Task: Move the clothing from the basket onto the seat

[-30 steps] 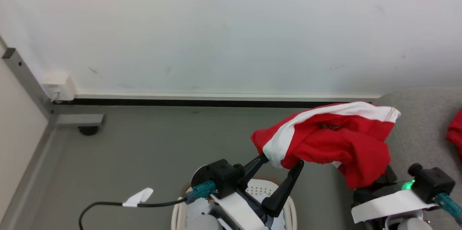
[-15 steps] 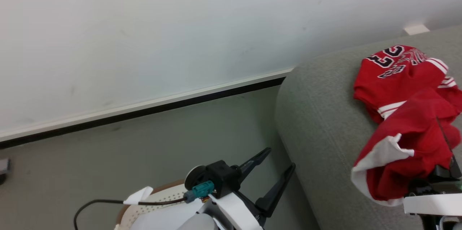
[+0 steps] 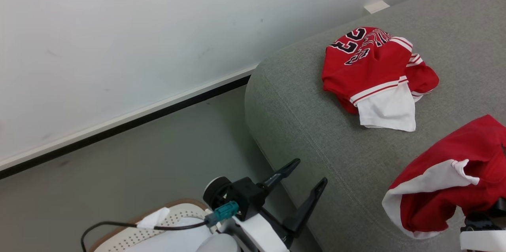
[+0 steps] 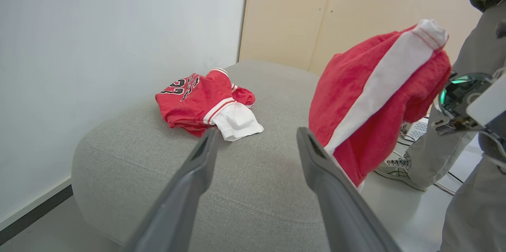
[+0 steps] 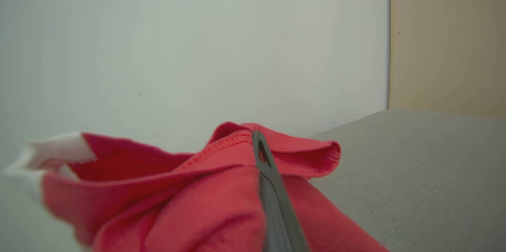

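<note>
**Clothing (image 3: 482,141) hangs over the seat (image 3: 308,125)!**

Over on the right, the right tool (image 5: 256,145) pinches this red, white-striped piece, which dangles at the seat's near edge. Further back a jersey (image 3: 367,62) lies crumpled on the cushion, numbers up. And the left tool (image 3: 311,171) is spread wide over the edge of the seat, the basket (image 3: 178,212) under its arm.

Now the garment (image 3: 438,204): red, broad white band. The jersey (image 3: 367,62): red, black lettering, red-and-white striped hem, white panel. The seat (image 3: 300,125), light grey. My left gripper (image 3: 310,171), black.
</note>
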{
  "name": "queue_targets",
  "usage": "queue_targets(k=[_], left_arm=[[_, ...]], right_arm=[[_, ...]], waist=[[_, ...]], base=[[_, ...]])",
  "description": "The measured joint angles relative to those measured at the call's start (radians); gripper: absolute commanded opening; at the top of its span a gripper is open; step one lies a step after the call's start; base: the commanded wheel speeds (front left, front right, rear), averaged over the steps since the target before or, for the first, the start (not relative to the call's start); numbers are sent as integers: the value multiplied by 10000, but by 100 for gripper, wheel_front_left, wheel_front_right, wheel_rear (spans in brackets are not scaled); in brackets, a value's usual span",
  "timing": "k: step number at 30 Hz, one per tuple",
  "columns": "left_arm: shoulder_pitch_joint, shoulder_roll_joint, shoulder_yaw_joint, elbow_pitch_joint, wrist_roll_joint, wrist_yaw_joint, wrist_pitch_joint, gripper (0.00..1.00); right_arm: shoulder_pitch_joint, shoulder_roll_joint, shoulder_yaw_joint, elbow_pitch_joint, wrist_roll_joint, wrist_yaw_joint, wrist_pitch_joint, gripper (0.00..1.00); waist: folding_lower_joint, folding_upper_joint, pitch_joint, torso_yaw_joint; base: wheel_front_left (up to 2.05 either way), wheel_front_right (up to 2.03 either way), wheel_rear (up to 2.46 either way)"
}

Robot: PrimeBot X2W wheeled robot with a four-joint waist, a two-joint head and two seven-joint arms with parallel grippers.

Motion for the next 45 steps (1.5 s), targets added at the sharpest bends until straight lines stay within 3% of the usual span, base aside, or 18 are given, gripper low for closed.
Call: queue_targets(k=[5,11,16,19,22,27,32,33,35,36,37,45], left_arm=[[-30,-40,-36,102,90,-12,0,100],[-524,128,-163,148,176,-13,-2,100],[-1176,568,-134,56,219,-13,-2,100],[-1459,907,-52,8,245,-13,-2,100],[-1818,1202,-6,-71,314,-13,-2,100],[-2248,1429,59,-184,395,-13,-2,100],[-2510,1442,67,-215,520,-13,-2,100],[-2536,1442,65,-207,522,-13,0,100],[-2562,1446,90,-186,523,-13,-2,100],[-2575,1457,117,-173,523,-13,0,100],[-2586,1471,138,-161,522,-13,0,100],[-2309,1331,257,63,487,-13,-2,100]], right_arm=[[-216,-305,65,244,-25,0,4,0],[-1847,-1453,-52,520,-151,0,408,0],[-3568,-2500,-913,1394,182,2,894,0],[-4883,-3087,-1436,2272,272,0,901,9],[-6088,-3480,-1662,3196,69,0,970,0],[-7597,-3848,-1463,5242,-786,0,1266,0],[-8483,-3839,-861,7540,-1390,2,2309,0],[-8619,-3799,-750,7963,-1390,2,2568,20],[-8796,-3768,-357,8583,-1396,2,3020,72],[-8885,-3745,-203,8769,-1381,2,3070,91],[-8978,-3730,-71,8922,-1329,0,3070,100],[-9042,-3724,1030,9678,-978,0,3070,100]], waist=[[0,0,245,100],[0,0,952,503],[1,0,1957,947],[1,0,2652,1218],[2,0,3384,1463],[3,0,4531,1836],[3,0,5334,2199],[3,0,5427,2276],[3,0,5539,2413],[3,0,5568,2458],[3,0,5565,2475],[2,-1,4854,2357]], base=[[0,0,0],[0,0,0],[0,0,0],[0,0,0],[0,0,0],[0,0,0],[0,0,0],[0,0,0],[0,0,0],[0,0,0],[0,0,0],[0,0,0]])
